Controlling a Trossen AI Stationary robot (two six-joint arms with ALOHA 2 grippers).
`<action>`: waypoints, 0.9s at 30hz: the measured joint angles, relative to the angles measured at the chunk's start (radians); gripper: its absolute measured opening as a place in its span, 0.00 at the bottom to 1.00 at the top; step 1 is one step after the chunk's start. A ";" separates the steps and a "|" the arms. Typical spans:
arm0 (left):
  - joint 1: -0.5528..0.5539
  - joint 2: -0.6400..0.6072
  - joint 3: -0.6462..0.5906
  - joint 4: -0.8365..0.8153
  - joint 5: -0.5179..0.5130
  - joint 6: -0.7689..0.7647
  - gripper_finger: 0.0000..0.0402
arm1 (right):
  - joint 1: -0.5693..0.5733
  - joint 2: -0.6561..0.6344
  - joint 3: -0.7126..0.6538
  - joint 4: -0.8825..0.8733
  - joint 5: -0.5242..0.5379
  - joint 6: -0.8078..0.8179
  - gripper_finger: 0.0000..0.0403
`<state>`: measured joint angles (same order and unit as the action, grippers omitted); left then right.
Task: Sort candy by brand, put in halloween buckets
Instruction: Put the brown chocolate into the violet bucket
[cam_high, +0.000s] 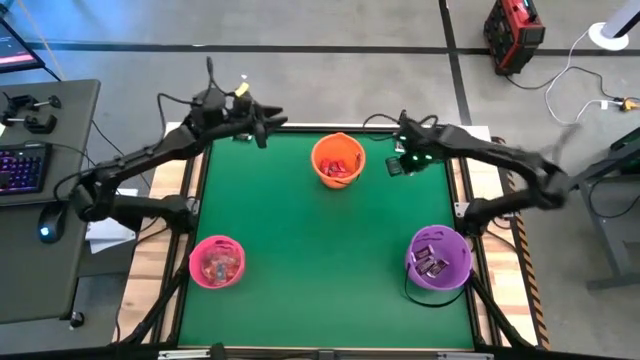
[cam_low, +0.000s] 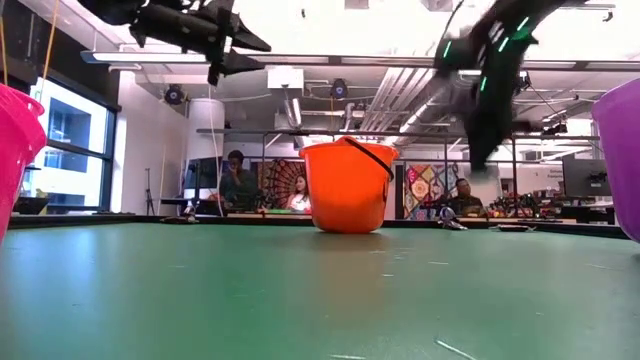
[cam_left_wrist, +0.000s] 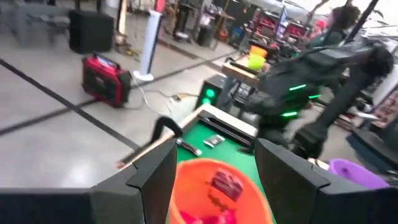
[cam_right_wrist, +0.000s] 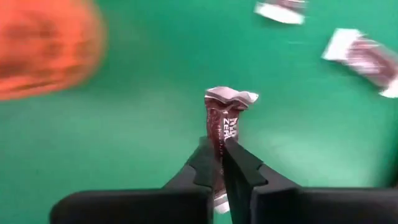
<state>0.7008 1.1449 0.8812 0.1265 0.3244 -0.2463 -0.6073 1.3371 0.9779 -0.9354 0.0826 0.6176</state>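
Hovering with fingers spread, your left gripper (cam_high: 262, 127) at the table's (cam_high: 290, 250) far edge, orange bucket (cam_high: 338, 160) beside it, your right gripper (cam_right_wrist: 219, 163) pinching a dark candy (cam_right_wrist: 225, 127) near the far right corner, pink bucket (cam_high: 217, 262) by the left edge and purple bucket (cam_high: 438, 257) by the right edge.

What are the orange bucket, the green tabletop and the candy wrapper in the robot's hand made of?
Orange bucket: probably molded plastic, smooth with a soft sheen and a thin dark handle.
Green tabletop: looks like a matte mat or felt, no glare; hard to say which.
Dark candy pinched in the right hand: thin crinkly film wrapper, judging by its frilled, crimped end.
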 joint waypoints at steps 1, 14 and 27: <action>0.010 -0.005 0.000 0.000 -0.001 0.007 0.51 | 0.027 -0.064 0.001 0.004 -0.038 0.016 0.01; 0.039 0.057 0.000 -0.059 -0.003 0.020 0.51 | 0.569 -0.514 0.003 -0.043 -0.312 0.548 0.00; 0.038 0.080 0.000 -0.054 -0.003 -0.037 0.51 | 0.556 -0.148 -0.018 0.211 -0.205 0.337 0.07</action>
<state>0.7391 1.2251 0.8814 0.0723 0.3218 -0.2833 -0.0509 1.1894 0.9596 -0.7249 -0.1226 0.9541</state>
